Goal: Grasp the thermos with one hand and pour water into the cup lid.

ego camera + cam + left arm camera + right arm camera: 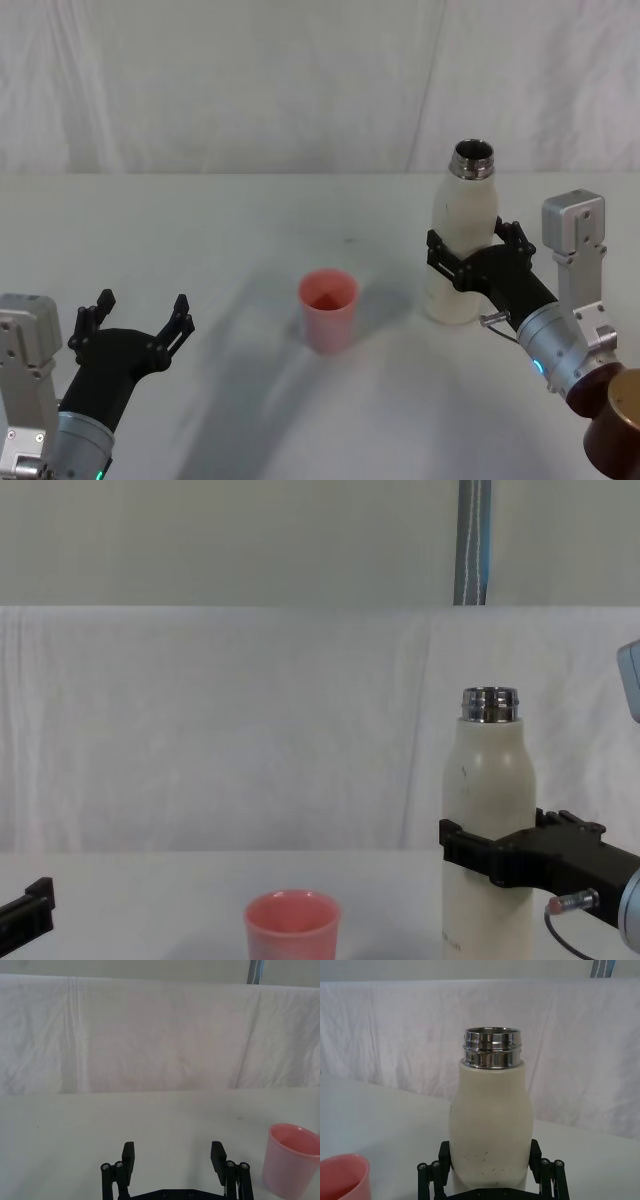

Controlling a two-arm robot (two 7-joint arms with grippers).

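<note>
At the lower left of the head view the left gripper (135, 318) sat idle over the white table (200, 220), fingers spread wide with nothing between them. Nearer the centre stood the cup lid (328, 309) (pink, upright, mouth up). Right of centre, the right gripper (470, 246) was clamped around the mid-body of the upright thermos (461, 235), its steel neck uncapped.

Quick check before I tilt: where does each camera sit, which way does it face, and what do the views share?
Head: high, looking down at the table; both arms show.
Chest: low, looking across; right gripper around the thermos.
Left wrist: open left gripper, cup lid beside.
Right wrist: fingers flank the thermos.
Shared: every view shows the cup lid.
</note>
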